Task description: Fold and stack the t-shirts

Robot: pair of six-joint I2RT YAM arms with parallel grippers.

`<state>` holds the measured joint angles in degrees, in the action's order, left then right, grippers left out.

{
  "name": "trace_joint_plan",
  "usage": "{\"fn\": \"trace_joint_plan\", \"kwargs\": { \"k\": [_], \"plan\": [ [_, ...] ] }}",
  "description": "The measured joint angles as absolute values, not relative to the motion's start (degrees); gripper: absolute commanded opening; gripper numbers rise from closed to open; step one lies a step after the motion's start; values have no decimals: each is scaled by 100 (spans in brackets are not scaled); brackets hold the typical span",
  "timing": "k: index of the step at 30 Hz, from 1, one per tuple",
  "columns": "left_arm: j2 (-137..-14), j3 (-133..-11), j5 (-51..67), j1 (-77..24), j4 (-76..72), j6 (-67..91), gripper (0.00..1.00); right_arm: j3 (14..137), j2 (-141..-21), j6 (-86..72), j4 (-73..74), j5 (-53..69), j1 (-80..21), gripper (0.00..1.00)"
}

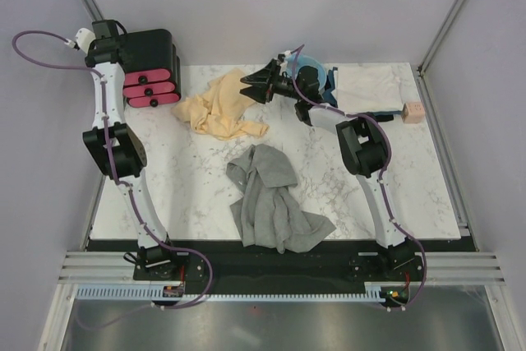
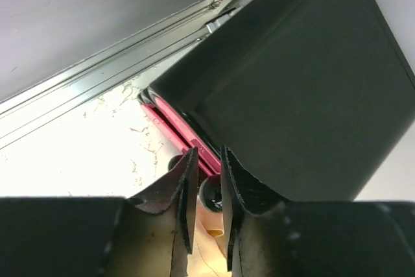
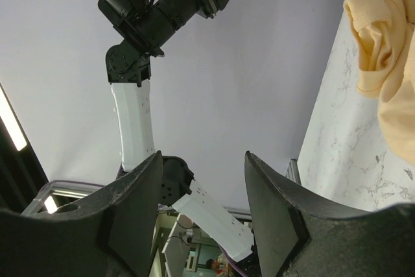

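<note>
At the far left corner of the table (image 1: 189,178), the left gripper (image 2: 209,154) points at the black box (image 1: 152,51) with pink drawers (image 1: 149,90). Its jaws stand only a slim gap apart, with nothing between them. Just right of the box lies the tan-yellow t-shirt (image 1: 220,111), crumpled. Nearer the arms, mid-table, the grey t-shirt (image 1: 271,203) sprawls unfolded. The right gripper (image 1: 249,84) hovers beside the tan shirt's far edge, jaws wide and empty. Farther right a whitish t-shirt (image 1: 370,86) lies flat, seemingly folded. I judge the folding partly done. A pick of the tan shirt looks to be the step in hand, and the next move calls for lowering the right gripper onto its edge and closing. White marble-patterned board forms the surface, and pale grey walls (image 1: 246,6) enclose it on three sides.
</note>
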<state>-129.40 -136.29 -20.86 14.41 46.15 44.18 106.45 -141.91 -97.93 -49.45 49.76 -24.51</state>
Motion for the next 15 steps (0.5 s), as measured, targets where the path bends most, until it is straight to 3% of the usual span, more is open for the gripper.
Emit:
{"fn": "trace_joint_plan", "kwargs": {
  "k": [1, 2, 15],
  "plan": [
    [-12945, -13607, -2088, 1468, 4617, 4436, 6, 10628, -14191, -9773, -4908, 4984, -2453, 61],
    [-12947, -13598, -2093, 1485, 4611, 4451, 2, 10606, -14191, -9760, -4873, 4995, -2453, 61],
    [-12895, -13034, -2349, 1562, 3909, 4670, 2, 10471, -14094, -9511, -4460, 5148, -2453, 61]
  ]
}}
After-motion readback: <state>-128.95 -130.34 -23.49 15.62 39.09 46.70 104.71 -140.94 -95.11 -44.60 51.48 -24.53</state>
